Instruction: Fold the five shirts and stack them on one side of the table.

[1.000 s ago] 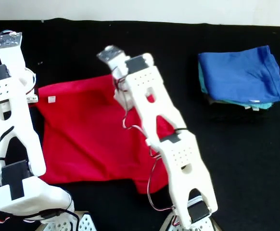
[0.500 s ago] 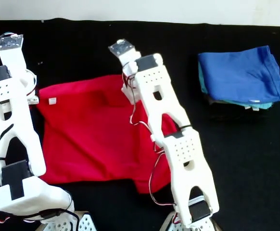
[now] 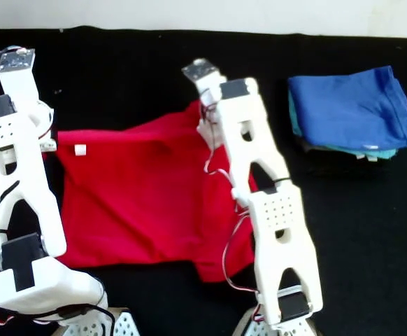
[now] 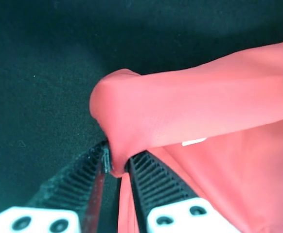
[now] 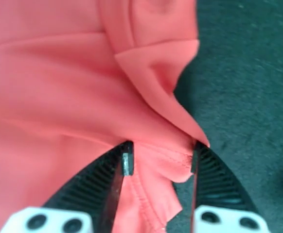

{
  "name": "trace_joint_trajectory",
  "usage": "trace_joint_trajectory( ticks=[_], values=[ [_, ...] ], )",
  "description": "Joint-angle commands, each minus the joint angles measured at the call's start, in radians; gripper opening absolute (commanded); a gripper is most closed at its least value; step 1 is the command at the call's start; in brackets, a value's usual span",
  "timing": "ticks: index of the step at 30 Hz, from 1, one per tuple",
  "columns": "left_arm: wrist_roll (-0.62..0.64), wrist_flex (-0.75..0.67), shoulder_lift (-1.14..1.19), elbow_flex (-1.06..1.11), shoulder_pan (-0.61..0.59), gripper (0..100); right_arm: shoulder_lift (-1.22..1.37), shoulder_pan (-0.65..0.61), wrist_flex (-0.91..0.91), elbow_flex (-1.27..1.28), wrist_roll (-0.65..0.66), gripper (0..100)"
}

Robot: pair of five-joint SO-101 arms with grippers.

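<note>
A red shirt (image 3: 133,196) lies spread on the black table (image 3: 119,63). At the shirt's far left corner, my left gripper (image 3: 47,144) is shut on a bunched fold of the red cloth (image 4: 146,111); its black ribbed fingers (image 4: 153,182) pinch the fold. My right gripper (image 3: 205,117) is part open at the far right corner, and the red hem (image 5: 166,160) sits between its fingers (image 5: 124,162). The far edge of the shirt lies slack between the two grippers. A small white tag (image 3: 80,149) shows near the left corner.
A stack of folded shirts (image 3: 350,105) sits at the back right, blue on top with teal and dark ones under it. The white arm bases (image 3: 280,308) stand at the table's near edge. Black tabletop lies bare between the red shirt and the stack.
My right gripper has moved to the right and down to the shirt's corner, still part open. The left arm has stayed where it was.
</note>
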Motion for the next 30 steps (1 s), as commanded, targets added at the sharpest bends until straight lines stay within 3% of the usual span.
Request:
trace_joint_trajectory(
  ticks=[1,11,22,26,30],
  values=[
    [-0.011,0.002,-0.056,-0.016,0.016,1,-0.005,0.051,-0.010,-0.024,0.009,19.2],
    [-0.006,0.008,-0.058,-0.013,0.147,1,0.002,0.062,-0.010,-0.022,0.009,19.2],
    [-0.006,0.008,-0.059,-0.016,0.157,1,0.096,0.117,-0.054,-0.033,0.011,18.6],
    [-0.006,0.008,-0.059,-0.016,0.160,1,0.091,0.117,-0.053,-0.033,0.078,0.0],
    [-0.006,0.008,-0.059,-0.016,0.160,1,0.074,0.125,-0.039,-0.061,0.089,0.3]
  ],
)
